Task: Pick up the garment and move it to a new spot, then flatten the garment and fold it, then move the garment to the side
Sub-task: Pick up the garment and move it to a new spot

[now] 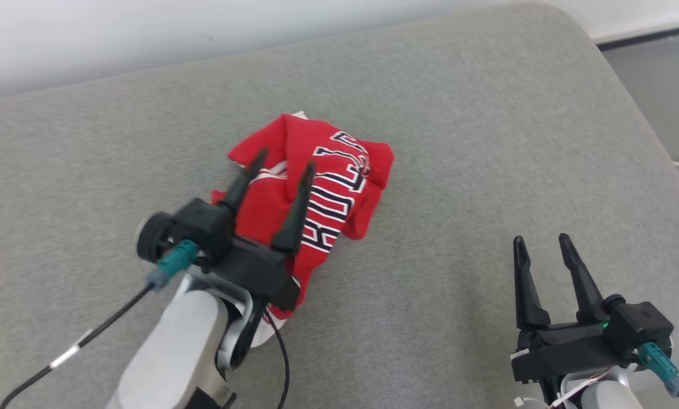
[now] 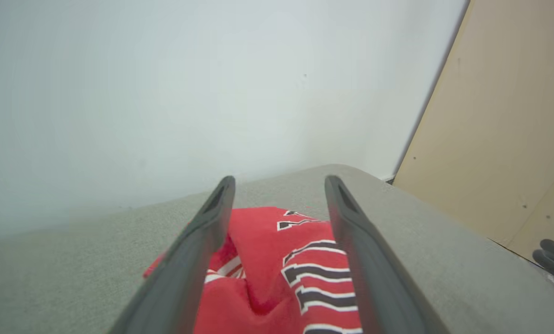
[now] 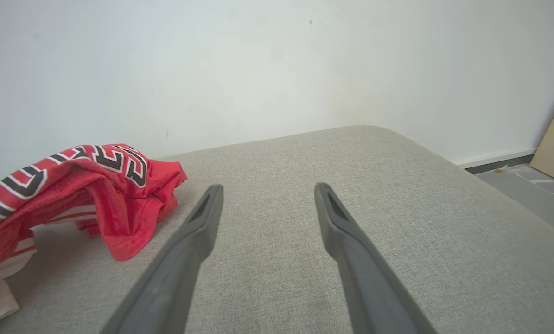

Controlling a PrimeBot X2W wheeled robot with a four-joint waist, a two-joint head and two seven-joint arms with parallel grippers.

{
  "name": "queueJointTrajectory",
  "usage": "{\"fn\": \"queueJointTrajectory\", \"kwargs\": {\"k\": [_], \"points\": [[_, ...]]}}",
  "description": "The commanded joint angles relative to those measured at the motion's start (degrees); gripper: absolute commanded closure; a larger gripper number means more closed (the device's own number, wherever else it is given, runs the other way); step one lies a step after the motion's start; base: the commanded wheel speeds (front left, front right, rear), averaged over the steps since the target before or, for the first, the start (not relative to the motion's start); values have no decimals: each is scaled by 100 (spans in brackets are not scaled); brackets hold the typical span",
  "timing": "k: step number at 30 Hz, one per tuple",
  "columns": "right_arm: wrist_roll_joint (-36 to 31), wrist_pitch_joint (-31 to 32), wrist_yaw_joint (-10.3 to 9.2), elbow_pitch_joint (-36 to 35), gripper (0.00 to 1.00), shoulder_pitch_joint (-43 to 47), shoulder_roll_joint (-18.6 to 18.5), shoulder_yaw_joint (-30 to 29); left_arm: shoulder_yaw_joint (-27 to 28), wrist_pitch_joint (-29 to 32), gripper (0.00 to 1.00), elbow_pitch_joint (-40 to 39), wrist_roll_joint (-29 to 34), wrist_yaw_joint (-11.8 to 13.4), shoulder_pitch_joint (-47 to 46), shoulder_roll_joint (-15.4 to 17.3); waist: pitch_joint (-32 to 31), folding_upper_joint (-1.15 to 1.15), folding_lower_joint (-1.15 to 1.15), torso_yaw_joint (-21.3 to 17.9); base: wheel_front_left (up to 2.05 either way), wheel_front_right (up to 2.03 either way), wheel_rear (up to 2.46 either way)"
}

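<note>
One red garment point(image 1: 345, 187) with black-and-white lettering lay crumpled at centre frame on the grey cushion point(image 1: 458, 113). Left jaws stood apart over its left part, clamped on nothing. Right jaws, also apart, sat at lower right of frame, well apart from the garment.

There is one red garment point(image 1: 265, 199). It lies on the one grey cushion point(image 1: 487, 142). There are two grippers over the cushion, the left gripper point(image 1: 286, 159) and the right gripper point(image 1: 541, 237). Each one has two long dark fingers point(image 1: 299, 204), so that makes four fingers in all. There are two blue-green plugs point(image 1: 175, 260), both above the near side of the cushion. There is one white wall point(image 2: 165, 93) at the far side of the cushion. There is one tan board point(image 2: 490, 139) past the cushion's far corner.
</note>
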Motion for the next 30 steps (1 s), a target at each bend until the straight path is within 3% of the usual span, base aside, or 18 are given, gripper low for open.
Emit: {"fn": "queueJointTrajectory", "kwargs": {"k": [1, 10, 19, 30], "points": [[-52, -8, -12, -42, 0, 93, -9, -28, 62, -83, 0, -117, 24, 50, -21, 55, -170, 0, 0, 211, 0, 0, 0], [-215, -8, -12, -156, 0, 206, -10, -80, 529, -323, 0, -693, -23, 243, 357, 493, -457, 0, 0, 782, 0, 0, 0], [-366, -8, -12, -230, 0, 324, -12, -94, 1285, -436, 0, -1100, -170, 470, 1349, 989, -740, 0, 0, 1274, 0, 0, 0], [-439, 22, -12, -231, 0, 517, -10, -214, 1902, -450, 0, -1573, -55, 470, 2733, 889, -1035, 0, 0, 1548, 0, 0, 0]]}}
